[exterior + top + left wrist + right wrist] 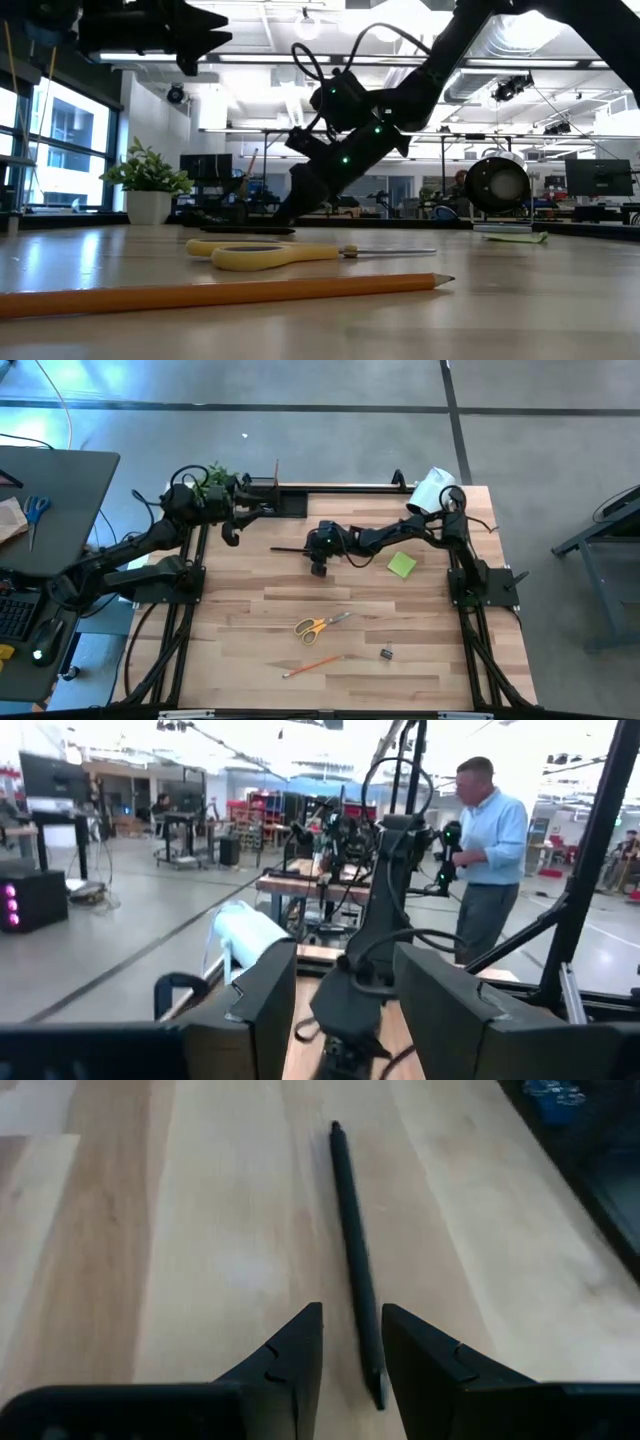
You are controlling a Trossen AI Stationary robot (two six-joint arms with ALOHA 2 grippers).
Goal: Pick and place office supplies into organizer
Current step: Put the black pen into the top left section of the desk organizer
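Note:
A black pen (290,548) lies flat on the wooden table. My right gripper (319,568) is low over the pen's right end, open, with one finger on each side of that end (374,1380); I cannot tell whether a finger touches it. My left gripper (232,530) is open and empty, raised beside the black organizer (272,500) at the table's far edge. The lime-green sticky-note pad (401,565), yellow-handled scissors (320,625), an orange pencil (310,665) and a small black binder clip (386,653) lie loose on the table.
A white cylinder (432,488) lies at the far right corner and a small green plant (215,475) stands at the far left. A side desk with blue-handled scissors (36,510) stands left of the table. A person (490,850) stands in the room beyond.

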